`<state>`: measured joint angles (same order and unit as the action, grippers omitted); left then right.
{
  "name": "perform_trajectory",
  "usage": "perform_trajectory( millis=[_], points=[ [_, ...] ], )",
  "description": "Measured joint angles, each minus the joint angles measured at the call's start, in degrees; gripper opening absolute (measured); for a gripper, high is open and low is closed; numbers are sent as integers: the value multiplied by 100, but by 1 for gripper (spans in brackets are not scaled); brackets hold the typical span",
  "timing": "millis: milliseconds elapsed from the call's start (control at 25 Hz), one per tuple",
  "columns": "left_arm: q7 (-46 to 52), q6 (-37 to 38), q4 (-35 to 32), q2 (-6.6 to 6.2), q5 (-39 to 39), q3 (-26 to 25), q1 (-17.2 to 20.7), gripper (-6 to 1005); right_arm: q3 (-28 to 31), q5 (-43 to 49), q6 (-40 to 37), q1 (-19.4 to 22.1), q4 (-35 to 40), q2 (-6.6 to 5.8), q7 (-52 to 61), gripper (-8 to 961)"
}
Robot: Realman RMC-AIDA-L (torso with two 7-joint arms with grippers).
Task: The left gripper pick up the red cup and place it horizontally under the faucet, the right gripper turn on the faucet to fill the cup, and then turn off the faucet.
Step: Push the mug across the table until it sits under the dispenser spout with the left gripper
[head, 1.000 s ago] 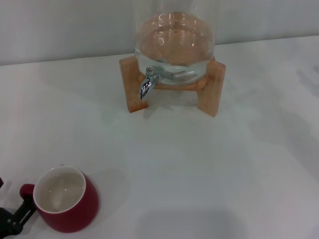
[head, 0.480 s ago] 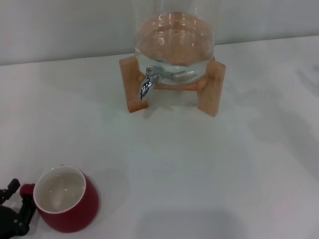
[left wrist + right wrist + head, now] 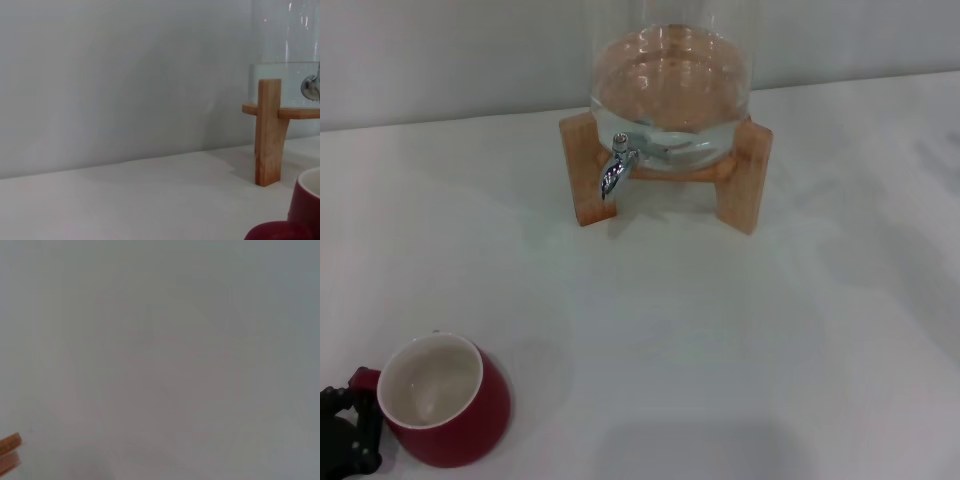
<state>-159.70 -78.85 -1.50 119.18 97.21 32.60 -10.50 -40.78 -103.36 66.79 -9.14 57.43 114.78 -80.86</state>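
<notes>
Red cup (image 3: 445,415) upright, empty, left gripper (image 3: 345,432) pinching its handle; glass jar (image 3: 670,85) holding water, faucet (image 3: 617,165) well apart

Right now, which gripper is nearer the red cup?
Left. The left gripper sits right at the handle of the red cup, at the table's near left corner in the head view. The right gripper is not in view, so it cannot be placed.
</notes>
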Motion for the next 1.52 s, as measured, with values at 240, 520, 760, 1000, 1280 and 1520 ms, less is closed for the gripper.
perform_trajectory(
  millis=[240, 520, 760, 1000, 1280, 1520],
  points=[
    [-1, -15, 0, 0, -1, 1, -6, 89, 0, -1, 14, 0, -16, 0, 0, 661],
    [42, -197, -24, 0, 6, -8, -122, 90, 0, -6, 19, 0, -21, 0, 0, 661],
    [68, -167, -46, -6, 29, -39, -360, 92, -3, -9, 45, 0, -22, 0, 0, 661],
    [314, 38, -292, -6, 37, -43, -633, 94, -14, -9, 100, 6, -32, 0, 0, 661],
    [656, 357, -324, -9, 28, -22, -1101, 96, -57, -9, 171, 16, -68, 5, 0, 661],
    [886, 537, -315, -4, -2, -7, -1502, 97, -50, -8, 264, 5, -189, 8, -38, 661]
  ],
)
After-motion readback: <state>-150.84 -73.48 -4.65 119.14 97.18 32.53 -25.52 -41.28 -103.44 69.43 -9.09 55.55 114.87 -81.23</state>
